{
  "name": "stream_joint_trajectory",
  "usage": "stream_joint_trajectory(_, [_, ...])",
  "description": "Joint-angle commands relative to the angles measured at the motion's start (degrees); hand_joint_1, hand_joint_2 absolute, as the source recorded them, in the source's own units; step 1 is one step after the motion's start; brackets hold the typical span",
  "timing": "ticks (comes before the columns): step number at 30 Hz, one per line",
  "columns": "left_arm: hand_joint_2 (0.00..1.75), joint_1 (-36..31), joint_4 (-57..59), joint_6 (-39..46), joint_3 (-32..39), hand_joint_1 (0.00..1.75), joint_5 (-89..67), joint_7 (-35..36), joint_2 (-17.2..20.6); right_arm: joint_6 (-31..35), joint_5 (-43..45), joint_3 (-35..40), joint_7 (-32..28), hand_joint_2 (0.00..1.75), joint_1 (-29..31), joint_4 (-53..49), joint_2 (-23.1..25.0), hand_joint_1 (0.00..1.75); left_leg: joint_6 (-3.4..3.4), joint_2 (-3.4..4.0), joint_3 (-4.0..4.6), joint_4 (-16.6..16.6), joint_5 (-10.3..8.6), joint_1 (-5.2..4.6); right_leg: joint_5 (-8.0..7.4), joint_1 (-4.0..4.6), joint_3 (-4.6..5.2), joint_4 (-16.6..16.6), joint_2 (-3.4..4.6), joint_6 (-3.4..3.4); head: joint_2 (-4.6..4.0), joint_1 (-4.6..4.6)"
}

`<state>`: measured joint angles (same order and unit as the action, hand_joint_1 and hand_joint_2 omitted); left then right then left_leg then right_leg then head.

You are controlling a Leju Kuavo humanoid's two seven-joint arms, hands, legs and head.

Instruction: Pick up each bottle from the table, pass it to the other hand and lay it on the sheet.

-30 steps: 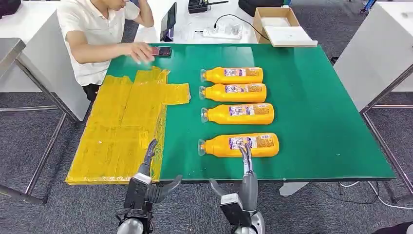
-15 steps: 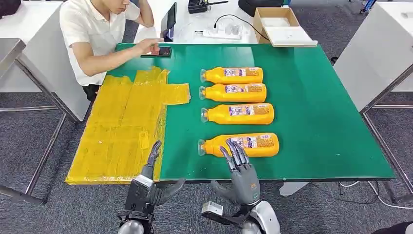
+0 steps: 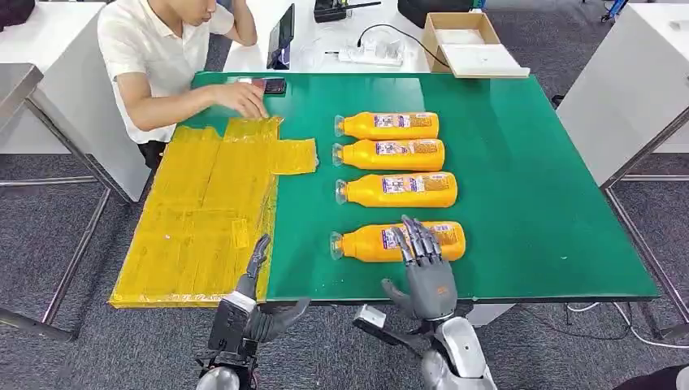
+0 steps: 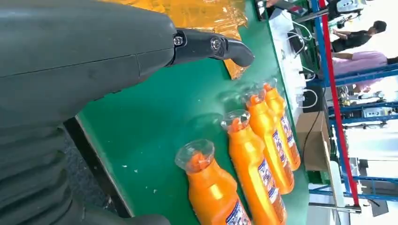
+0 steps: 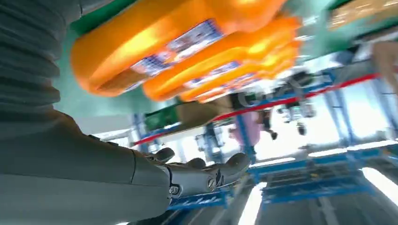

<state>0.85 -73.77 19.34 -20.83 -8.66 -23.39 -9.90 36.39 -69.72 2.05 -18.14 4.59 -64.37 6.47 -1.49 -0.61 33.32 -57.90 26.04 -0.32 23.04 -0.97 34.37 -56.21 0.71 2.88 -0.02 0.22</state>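
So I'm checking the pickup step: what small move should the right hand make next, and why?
Probably move the right hand, still open, to the right toward the nearest bottle's base end. The hand is open with its fingers spread over that bottle's label end, all four bottles lie on the green table, and the yellow sheet holds none yet.
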Motion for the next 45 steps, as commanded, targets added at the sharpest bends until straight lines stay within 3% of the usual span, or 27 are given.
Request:
stream_joint_trajectory(1, [1.75, -0.69, 1.20, -0.26, 0.54, 0.00, -0.10, 0.40, 0.53, 3.61, -0.56, -2.71, 0.91, 1.75, 3.99, 6.30, -1.20, 0.00, 0.11, 0.09, -0.21, 0.07, 0.05, 0.07, 0.04, 0.09, -0.21, 0.09, -0.02, -0.13, 0.00, 0.00])
stream_joint_trajectory(7, [1.75, -0.69, 1.20, -0.26, 0.54, 0.00, -0.10, 0.40, 0.53, 3.61, -0.56, -2.71, 0.91, 1.75, 3.99, 6.30, -1.20, 0.00, 0.09, 0.07, -0.16, 0.05, 0.05, 0.06, 0.04, 0.08, -0.15, 0.06, -0.01, -0.10, 0.02, -0.02])
stream_joint_trajectory(10, [1.75, -0.14, 0.85, -0.26, 1.18, 0.00, -0.82, 1.06, 0.00, 3.61, -5.84, -2.62, 13.21, 1.75, 6.35, 10.86, -2.56, 0.00, 0.08, 0.09, -0.18, 0.04, 0.05, 0.06, 0.02, 0.07, -0.16, 0.06, 0.00, -0.10, 0.02, 0.00])
stream_joint_trajectory(14, [1.75, 0.23, 0.68, -0.39, 1.74, 0.00, -1.56, 1.60, -0.62, 3.61, -8.32, -1.14, 20.50, 1.75, 8.54, 15.23, -4.68, 0.00, 0.06, 0.12, -0.12, 0.03, 0.03, 0.06, -0.03, 0.07, -0.13, 0.09, 0.05, -0.06, 0.00, 0.00])
stream_joint_trajectory(22, [1.75, -0.21, 1.17, -0.97, 2.11, 0.00, -1.84, 1.62, -1.22, 3.57, -9.54, -0.01, 23.51, 1.75, 10.35, 15.94, -5.93, 0.00, 0.08, 0.07, -0.14, 0.04, 0.03, 0.02, 0.02, 0.04, -0.15, 0.04, -0.01, -0.10, 0.02, -0.02])
stream_joint_trajectory(26, [1.75, -0.18, 0.81, -3.07, 2.86, 0.00, 0.25, 2.19, -1.40, -0.58, -9.09, 0.63, 26.30, 1.75, 12.50, 19.43, -7.22, 0.00, 0.09, 0.12, -0.18, 0.01, 0.05, 0.05, 0.01, 0.07, -0.17, 0.05, 0.02, -0.11, 0.00, -0.02])
stream_joint_trajectory(28, [1.75, -0.29, 0.68, -0.06, 2.95, 0.00, -3.24, 1.45, -1.39, -3.17, -9.49, 0.87, 28.69, 1.75, 13.73, 21.52, -7.99, 0.00, 0.08, 0.08, -0.17, 0.04, 0.02, 0.04, -0.01, 0.07, -0.17, 0.07, -0.02, -0.10, 0.02, -0.02])
stream_joint_trajectory(45, [1.75, -0.83, 1.08, -0.80, 2.75, 0.00, -3.25, 1.66, -1.43, -0.95, -9.07, 1.22, 28.07, 1.75, 16.51, 25.28, -8.63, 0.00, 0.10, 0.09, -0.17, -0.01, 0.07, 0.04, 0.03, 0.07, -0.17, 0.03, -0.01, -0.12, 0.02, -0.02])
